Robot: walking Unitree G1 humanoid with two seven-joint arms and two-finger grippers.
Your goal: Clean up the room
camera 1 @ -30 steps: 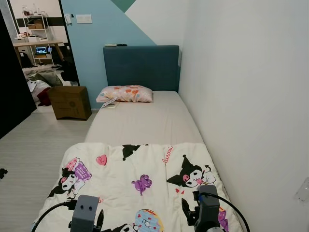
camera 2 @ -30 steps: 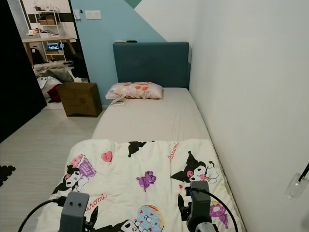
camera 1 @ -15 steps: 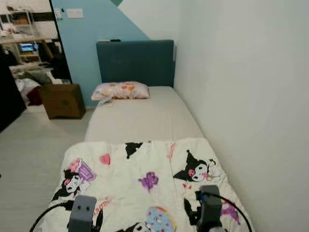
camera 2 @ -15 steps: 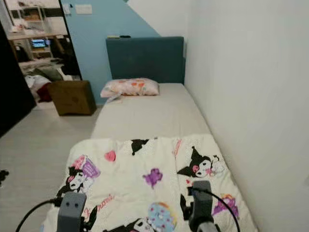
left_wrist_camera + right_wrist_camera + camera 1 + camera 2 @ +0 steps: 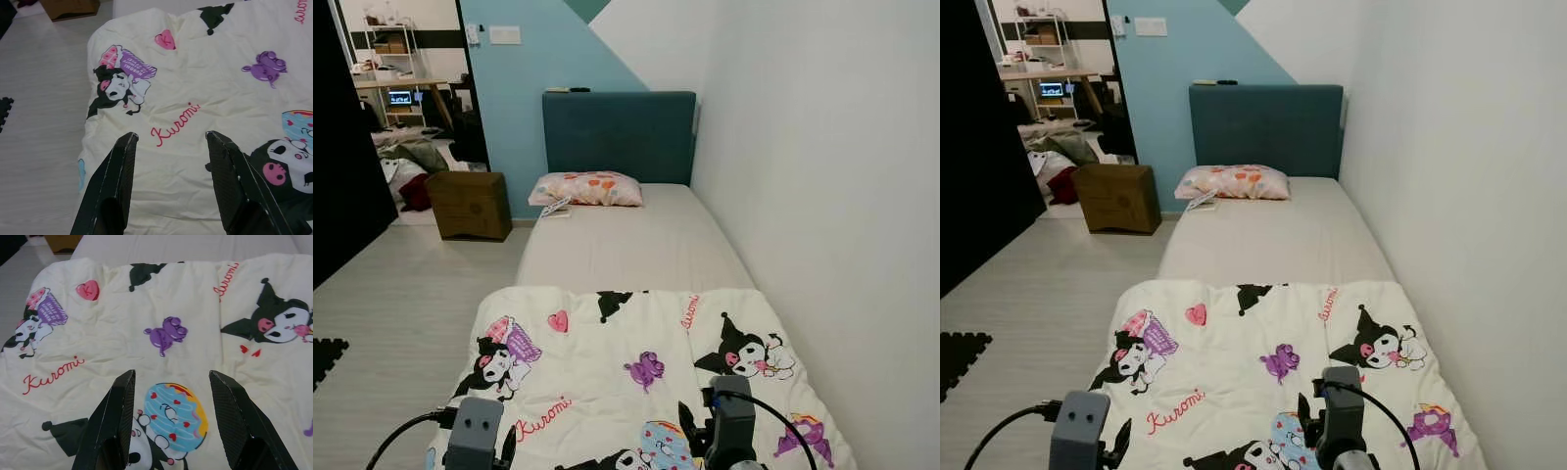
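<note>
Steadier view (blur gone) over blanket [image 5: 636, 372]

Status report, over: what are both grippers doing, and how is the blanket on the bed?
Left gripper open above blanket, empty. Right gripper open, empty. Blanket covers near half of bed; pillow at headboard. Nothing in the way.

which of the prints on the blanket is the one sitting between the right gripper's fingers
The blue frosted donut with red hearts lies between the open right gripper's fingers. The purple bear and pink heart lie farther up the blanket.
</note>
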